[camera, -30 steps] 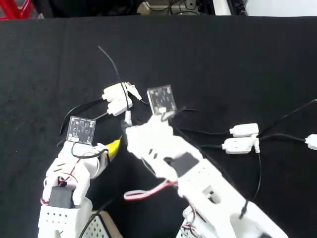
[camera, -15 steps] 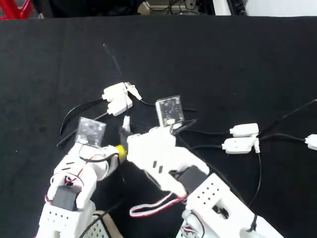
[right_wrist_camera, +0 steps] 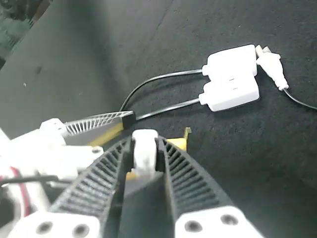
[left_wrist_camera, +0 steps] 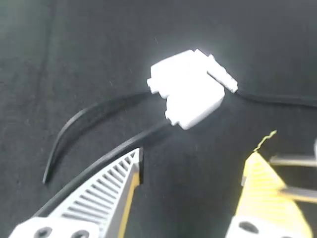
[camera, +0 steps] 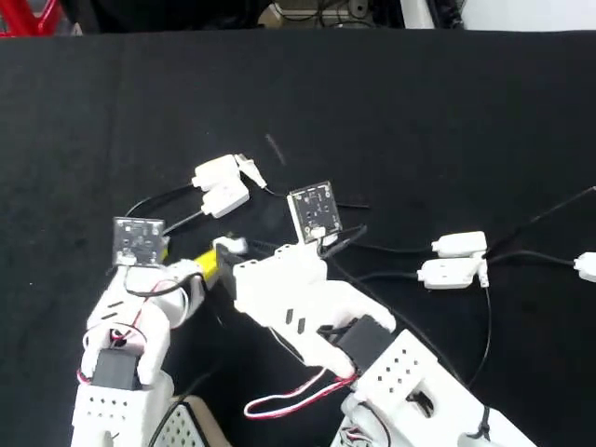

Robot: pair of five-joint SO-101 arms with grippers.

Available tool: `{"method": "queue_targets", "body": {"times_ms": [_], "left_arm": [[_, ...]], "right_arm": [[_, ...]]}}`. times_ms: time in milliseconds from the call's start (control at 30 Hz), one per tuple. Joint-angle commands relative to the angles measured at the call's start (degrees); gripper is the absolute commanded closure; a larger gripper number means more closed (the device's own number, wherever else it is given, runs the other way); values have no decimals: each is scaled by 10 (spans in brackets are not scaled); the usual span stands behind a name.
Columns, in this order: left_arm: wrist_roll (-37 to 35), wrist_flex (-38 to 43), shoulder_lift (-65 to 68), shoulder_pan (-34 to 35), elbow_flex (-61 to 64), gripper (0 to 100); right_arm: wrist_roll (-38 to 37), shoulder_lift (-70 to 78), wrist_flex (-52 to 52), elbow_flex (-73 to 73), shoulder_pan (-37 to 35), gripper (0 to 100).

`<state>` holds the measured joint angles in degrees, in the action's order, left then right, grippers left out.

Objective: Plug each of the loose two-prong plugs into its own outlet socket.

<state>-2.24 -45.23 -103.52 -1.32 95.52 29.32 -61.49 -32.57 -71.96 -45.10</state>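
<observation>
Sockets (right_wrist_camera: pixel 230 64), two touching, one plug (right_wrist_camera: pixel 145 154) in right hand (right_wrist_camera: pixel 145 143)

Black table (left_wrist_camera: pixel 99 44). The left gripper (left_wrist_camera: pixel 195 159) has its jaws wide apart with nothing between them. Two white socket blocks (left_wrist_camera: pixel 190 91) lie side by side, touching. A small white plug (left_wrist_camera: pixel 221 78) sits against one block. Black cables (left_wrist_camera: pixel 94 113) run from the blocks, one passing under the ribbed finger (left_wrist_camera: pixel 116 181).

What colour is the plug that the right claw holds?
The plug is white; the right wrist view shows it best.
</observation>
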Motion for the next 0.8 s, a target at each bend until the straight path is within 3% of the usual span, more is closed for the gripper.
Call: {"method": "queue_targets", "body": {"times_ms": [0,467,567,767], "left_arm": [[-16,40,-10,13,-23,671],[-14,38,-9,18,-21,673],[-13,35,-9,21,-12,675],[25,-48,-9,37,-45,675]], "right_arm": [[-1,5,-37,12,-17,987],[-50,7,-56,23,-5,987],[-55,7,-105,65,56,987],[-63,34,-173,135,179,987]]}}
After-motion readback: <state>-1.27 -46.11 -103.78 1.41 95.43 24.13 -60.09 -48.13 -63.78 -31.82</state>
